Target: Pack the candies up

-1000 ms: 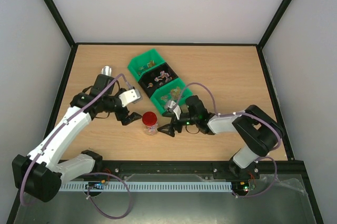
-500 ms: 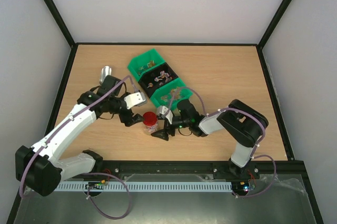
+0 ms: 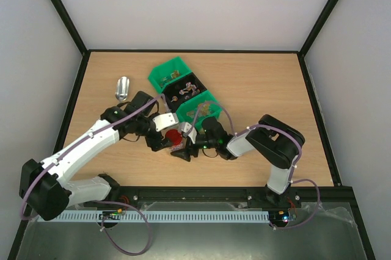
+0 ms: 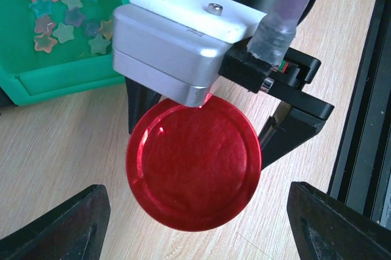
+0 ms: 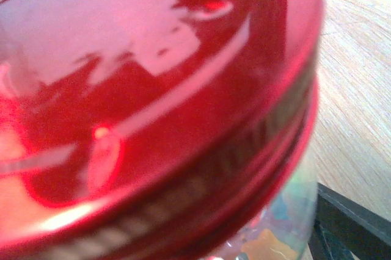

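Wood-grain table (image 4: 61,150). Green bin (image 4: 61,81), upper left. Left gripper (image 4: 197,235): newly brought over the jar (image 5: 287,211), jaws wide, nothing held. Right gripper (image 3: 182,145): newly drawn astride it; grip cannot be told. Red lid (image 4: 194,162) seated; opening judged next. Candies (image 4: 58,13): stars kept in bin, some apparently jarred.

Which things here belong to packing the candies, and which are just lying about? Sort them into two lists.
Job: candies, near green tray holding them, jar, red lid, left gripper, right gripper.
Lying about: metal scoop (untouched), black tray, far green tray.
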`<control>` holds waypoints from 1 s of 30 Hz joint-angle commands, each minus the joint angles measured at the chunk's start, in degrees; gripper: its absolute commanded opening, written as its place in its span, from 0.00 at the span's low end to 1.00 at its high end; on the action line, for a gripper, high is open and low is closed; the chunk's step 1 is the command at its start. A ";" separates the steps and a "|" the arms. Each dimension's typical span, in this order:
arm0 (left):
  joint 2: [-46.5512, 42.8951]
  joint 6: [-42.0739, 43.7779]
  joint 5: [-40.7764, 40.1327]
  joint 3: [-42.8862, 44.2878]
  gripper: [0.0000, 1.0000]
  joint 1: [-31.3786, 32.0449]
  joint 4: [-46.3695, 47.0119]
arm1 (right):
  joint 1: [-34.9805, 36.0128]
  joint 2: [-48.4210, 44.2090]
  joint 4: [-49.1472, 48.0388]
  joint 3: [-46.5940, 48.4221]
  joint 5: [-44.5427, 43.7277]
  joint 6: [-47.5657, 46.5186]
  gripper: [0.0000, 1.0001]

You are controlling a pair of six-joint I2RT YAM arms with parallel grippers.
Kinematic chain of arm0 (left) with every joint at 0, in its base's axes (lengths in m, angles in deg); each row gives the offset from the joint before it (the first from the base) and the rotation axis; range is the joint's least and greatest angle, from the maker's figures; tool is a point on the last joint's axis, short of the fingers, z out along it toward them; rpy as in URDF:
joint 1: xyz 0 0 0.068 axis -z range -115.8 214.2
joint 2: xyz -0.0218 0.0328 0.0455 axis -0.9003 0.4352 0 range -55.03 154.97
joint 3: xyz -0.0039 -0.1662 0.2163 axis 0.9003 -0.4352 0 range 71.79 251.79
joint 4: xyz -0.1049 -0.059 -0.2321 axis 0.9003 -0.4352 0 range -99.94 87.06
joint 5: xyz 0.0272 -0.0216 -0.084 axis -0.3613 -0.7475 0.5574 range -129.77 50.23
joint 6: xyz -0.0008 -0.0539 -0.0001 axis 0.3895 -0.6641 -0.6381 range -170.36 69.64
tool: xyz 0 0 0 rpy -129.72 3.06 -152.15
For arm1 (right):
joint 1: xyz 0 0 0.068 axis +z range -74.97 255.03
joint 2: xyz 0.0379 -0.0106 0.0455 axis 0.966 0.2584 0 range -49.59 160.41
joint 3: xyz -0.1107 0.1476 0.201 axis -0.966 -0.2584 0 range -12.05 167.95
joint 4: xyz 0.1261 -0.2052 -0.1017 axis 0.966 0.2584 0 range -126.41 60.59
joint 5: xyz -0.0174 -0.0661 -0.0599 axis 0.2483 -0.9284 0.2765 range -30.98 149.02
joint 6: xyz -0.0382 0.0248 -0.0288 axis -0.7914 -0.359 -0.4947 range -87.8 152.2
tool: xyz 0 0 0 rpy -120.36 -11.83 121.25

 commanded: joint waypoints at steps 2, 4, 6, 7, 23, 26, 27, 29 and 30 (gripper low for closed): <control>0.52 -1.25 -2.38 -0.10 0.84 1.70 1.17 | 0.49 0.88 -4.27 0.57 -1.05 0.03 0.91; 0.83 -1.44 -2.89 -0.29 0.84 2.05 2.02 | 0.51 1.01 -4.57 0.49 -1.05 0.01 0.88; 1.27 -1.49 -3.05 -0.39 0.84 2.42 2.29 | 0.47 0.98 -4.75 0.54 -0.97 0.26 0.85; 1.45 -1.54 -3.20 -0.46 0.84 2.58 2.49 | 0.51 0.98 -4.84 0.52 -1.03 0.35 0.84; 4.16 -6.69 -7.13 -1.23 0.82 4.33 6.52 | 1.29 1.09 -5.66 0.07 -5.48 1.63 0.75; 4.15 -8.30 -8.05 -1.43 0.84 4.33 6.91 | 1.67 1.07 -5.72 0.08 -6.89 1.55 0.72; 4.03 -8.84 -8.24 -1.56 0.84 4.32 7.08 | 1.74 1.07 -5.74 0.10 -7.19 1.54 0.72; 3.81 -9.85 -8.71 -1.70 0.85 4.32 7.41 | 1.93 1.07 -5.75 0.11 -7.74 1.42 0.72; 3.72 -10.28 -9.04 -1.70 0.85 4.32 7.45 | 2.01 1.07 -5.75 0.14 -7.98 1.38 0.71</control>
